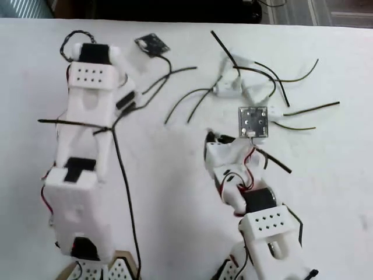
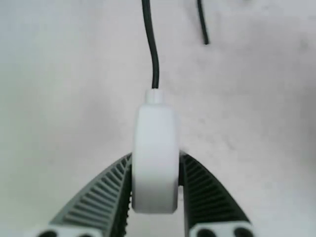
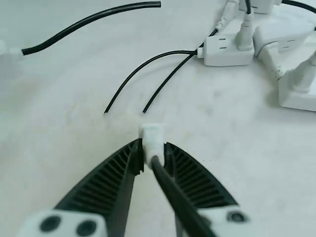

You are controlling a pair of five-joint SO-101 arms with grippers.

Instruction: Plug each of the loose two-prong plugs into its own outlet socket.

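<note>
Right gripper (image 3: 153,153): jaws closed on a small white plug (image 3: 151,137), whose black cord (image 3: 170,190) runs back between the fingers. In the high view this plug sits right of centre, near a square metal plate (image 1: 253,122).

Left gripper (image 2: 155,190): jaws closed on both flanks of a white socket block (image 2: 155,148), with its own cord (image 2: 154,54) leading away over the table (image 1: 175,204). It belongs to the arm along the left of the high frame.

Farther off, in the upper centre-right of the high frame, lie the other white socket blocks (image 3: 226,51). Several already carry plugs, and loose cord ends (image 3: 143,81) lie between them and the right gripper.

Likely hazards:
- The blocks look light and unfastened, so an insertion push may slide them rather than seat the prongs.
- The held plug is pinched over a small area and could twist in the grip on contact.
- The cord trapped between the right fingers could drag or snag.
- The stray cords could catch on an approaching gripper.
- No prongs can be made out on the held plug, so their alignment with the slots cannot be judged.

The wrist views resolve finger contact on the plug and the held block. The high view supplies the layout: both arms, the plate, and the spacing between the held plug and the blocks.
</note>
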